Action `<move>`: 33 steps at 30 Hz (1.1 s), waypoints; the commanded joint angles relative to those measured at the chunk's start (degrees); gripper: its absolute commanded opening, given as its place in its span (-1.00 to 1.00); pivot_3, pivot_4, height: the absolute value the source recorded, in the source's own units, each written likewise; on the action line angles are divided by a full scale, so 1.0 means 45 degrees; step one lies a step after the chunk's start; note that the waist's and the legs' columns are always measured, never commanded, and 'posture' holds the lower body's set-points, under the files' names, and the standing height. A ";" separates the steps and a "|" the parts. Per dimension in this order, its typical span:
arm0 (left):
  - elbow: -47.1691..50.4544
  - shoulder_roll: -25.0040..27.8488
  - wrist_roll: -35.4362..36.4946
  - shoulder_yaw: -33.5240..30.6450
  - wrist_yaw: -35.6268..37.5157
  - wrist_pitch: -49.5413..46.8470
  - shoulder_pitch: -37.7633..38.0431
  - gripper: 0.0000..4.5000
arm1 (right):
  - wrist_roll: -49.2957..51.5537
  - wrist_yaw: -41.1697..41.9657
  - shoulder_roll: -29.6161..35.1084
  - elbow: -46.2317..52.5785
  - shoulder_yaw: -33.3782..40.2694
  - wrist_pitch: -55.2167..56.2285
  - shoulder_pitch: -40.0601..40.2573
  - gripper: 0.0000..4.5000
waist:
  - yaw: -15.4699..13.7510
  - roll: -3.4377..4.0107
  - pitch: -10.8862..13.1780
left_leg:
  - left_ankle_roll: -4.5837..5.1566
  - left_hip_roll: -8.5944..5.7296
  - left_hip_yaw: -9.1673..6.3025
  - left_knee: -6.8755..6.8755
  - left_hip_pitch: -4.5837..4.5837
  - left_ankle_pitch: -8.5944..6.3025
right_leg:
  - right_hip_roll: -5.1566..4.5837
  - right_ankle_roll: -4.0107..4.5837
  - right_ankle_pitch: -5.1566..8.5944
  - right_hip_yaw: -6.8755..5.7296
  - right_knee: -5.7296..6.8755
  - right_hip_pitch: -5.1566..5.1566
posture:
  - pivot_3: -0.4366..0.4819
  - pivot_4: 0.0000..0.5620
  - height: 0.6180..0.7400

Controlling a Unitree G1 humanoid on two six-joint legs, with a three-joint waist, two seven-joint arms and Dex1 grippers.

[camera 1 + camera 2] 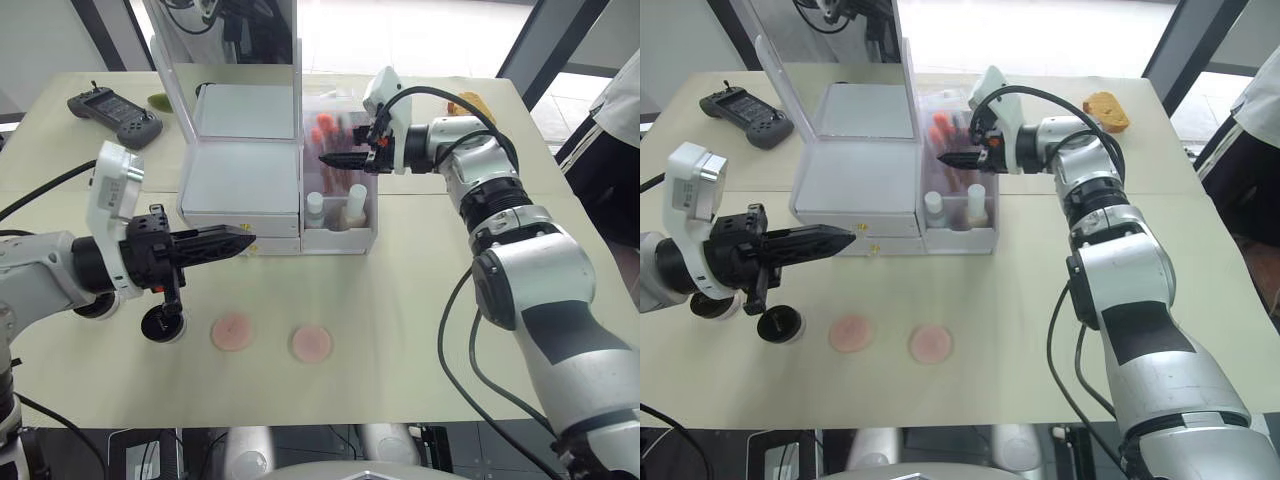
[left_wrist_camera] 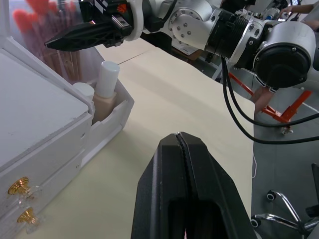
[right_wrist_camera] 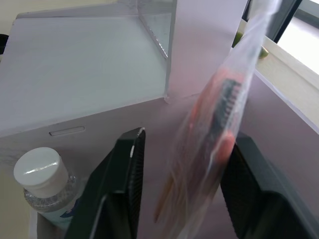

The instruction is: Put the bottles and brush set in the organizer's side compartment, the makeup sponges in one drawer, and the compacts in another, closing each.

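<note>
The organizer (image 1: 240, 175) stands mid-table with its mirror (image 1: 235, 35) upright and both gold-knobbed drawers shut. In its side compartment (image 1: 340, 238) stand the two bottles, whitish (image 1: 315, 208) and beige (image 1: 355, 205), with the brush set (image 3: 209, 129) upright behind them. My right gripper (image 1: 333, 158) hovers over that bin, open, its fingers (image 3: 124, 184) either side of the pouch. My left gripper (image 1: 245, 242) is shut on nothing, its tip just in front of the drawers. Two pink makeup sponges (image 1: 232, 331) (image 1: 311, 343) lie near the front edge. Two black compacts (image 1: 778, 322) (image 1: 710, 305) sit under my left arm.
A black handheld controller (image 1: 115, 110) lies at the table's back left. An orange-yellow item (image 1: 1105, 110) sits at the back right. A person's sleeve (image 1: 618, 120) shows at the right edge. Bare tabletop spreads right of the organizer.
</note>
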State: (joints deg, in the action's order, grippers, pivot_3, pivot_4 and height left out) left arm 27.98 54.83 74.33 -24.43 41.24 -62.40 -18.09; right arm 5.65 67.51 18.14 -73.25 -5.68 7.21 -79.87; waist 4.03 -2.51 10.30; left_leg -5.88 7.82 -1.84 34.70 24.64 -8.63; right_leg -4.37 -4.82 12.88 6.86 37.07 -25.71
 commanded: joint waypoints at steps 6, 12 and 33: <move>-0.0198 0.0097 -0.0222 0.0507 0.0332 0.0498 -0.0497 -1.00 | 0.0536 0.0676 0.1252 0.1221 0.1494 -0.0094 -0.0974 0.99 | -0.0009 0.0004 0.0003 | -0.0001 0.0000 0.0000 0.0001 0.0002 0.0001 | -0.0001 -0.0001 0.0001 0.0000 0.0000 0.0001 | -0.05 -0.47 0.42; -0.0575 -0.0020 -0.0773 0.1148 0.0767 0.0868 -0.0880 -1.00 | 0.0947 0.0984 0.1960 0.6078 0.1379 -0.3182 0.0220 0.99 | -0.0001 0.0011 0.0006 | -0.0001 -0.0001 0.0000 -0.0004 -0.0002 0.0001 | 0.0000 -0.0009 0.0006 0.0001 0.0000 0.0000 | -0.05 -0.47 0.42; -0.1083 0.0290 -0.2074 0.0970 0.1357 0.1626 -0.1829 -1.00 | -0.2748 -0.3268 0.1228 0.6278 -0.2466 -0.3719 0.1017 -0.98 | -0.0021 0.0012 0.0007 | -0.0055 0.0000 -0.0001 0.0002 0.0070 0.0035 | 0.0000 0.0009 -0.0002 0.0006 0.0029 -0.0092 | -0.05 -0.47 0.42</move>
State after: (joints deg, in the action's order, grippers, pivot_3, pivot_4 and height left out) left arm 21.77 55.19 65.20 -18.02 47.70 -56.10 -25.89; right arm -4.48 55.82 23.16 -40.76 -17.31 -14.19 -72.68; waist 3.93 -2.46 10.33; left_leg -6.12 7.82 -1.84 34.70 24.96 -8.48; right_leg -4.38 -4.78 12.88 6.88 37.18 -26.13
